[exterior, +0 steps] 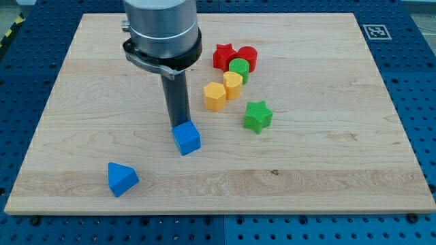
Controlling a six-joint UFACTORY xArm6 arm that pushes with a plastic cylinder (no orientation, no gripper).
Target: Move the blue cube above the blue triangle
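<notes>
The blue cube (186, 138) sits on the wooden board (327, 163) a little left of centre. The blue triangle (121, 179) lies near the view's bottom left, below and left of the cube. My tip (177, 126) is at the cube's upper left edge, touching or almost touching it. The dark rod rises from there to the grey arm body (162, 27) at the view's top.
A red star (223, 56) and a red cylinder (248, 58) sit at top centre. A green cylinder (239, 68), two yellow blocks (233, 85) (214, 96) and a green star (257, 116) lie right of the rod.
</notes>
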